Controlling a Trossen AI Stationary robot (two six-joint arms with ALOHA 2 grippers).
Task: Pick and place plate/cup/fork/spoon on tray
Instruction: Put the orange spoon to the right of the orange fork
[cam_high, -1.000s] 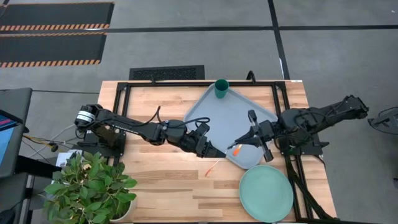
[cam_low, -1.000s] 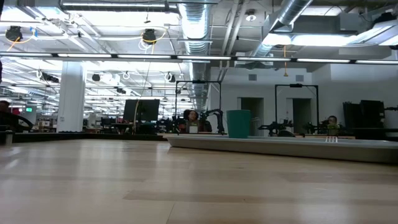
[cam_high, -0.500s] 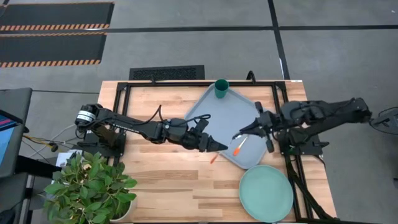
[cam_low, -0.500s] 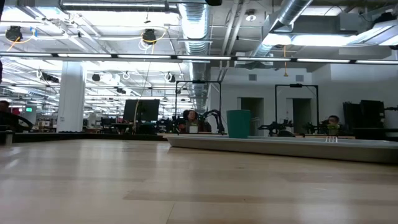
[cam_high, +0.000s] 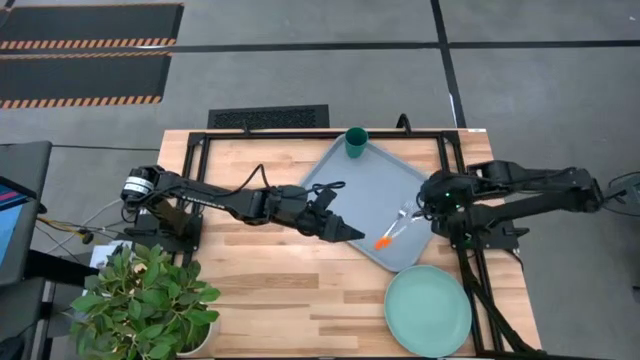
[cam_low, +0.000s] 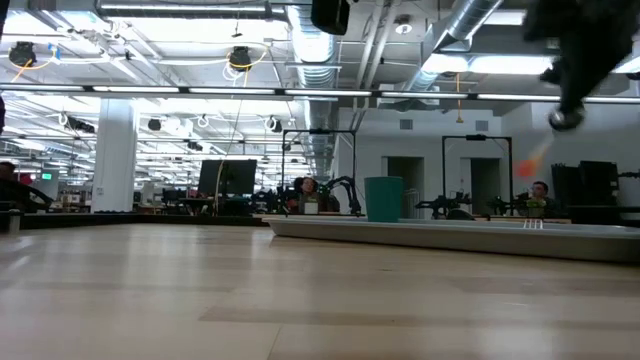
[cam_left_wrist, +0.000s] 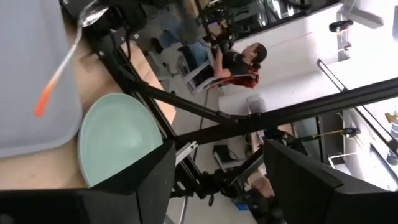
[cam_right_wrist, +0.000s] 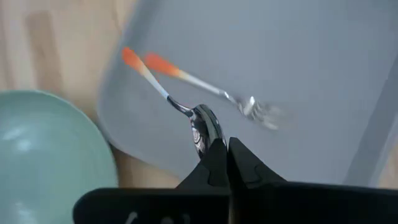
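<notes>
The light blue-grey tray (cam_high: 345, 180) lies in the middle of the table, with the dark green cup (cam_high: 356, 142) upright in its far corner. The pale green plate (cam_high: 428, 310) rests flat on the wood near the right front. My right gripper (cam_right_wrist: 222, 144) is shut on the spoon (cam_right_wrist: 168, 93) over the tray's right part. The fork (cam_right_wrist: 205, 87) shows beside the spoon on the tray floor, its tines blurred. The fork rests on the tray. My left gripper (cam_high: 355, 236) hangs open and empty at the tray's near-left rim. My right gripper pinches the spoon's silver bowl (cam_right_wrist: 202, 127) between its two shut fingers. The orange handle (cam_right_wrist: 129, 57) sticks out past the fingertips toward the table's near-left. The handle (cam_low: 530, 165) shows above the tray's rim, so the spoon is lifted clear.
A potted plant (cam_high: 145, 300) stands at the table's near-left corner. Black frame bars (cam_high: 200, 160) run along the far and side edges. Bare wood (cam_high: 270, 290) lies between the plant and the plate. A person (cam_left_wrist: 239, 59) sits in the room beyond.
My left gripper has opened. My right gripper has drawn back toward the table's right edge with the spoon.
</notes>
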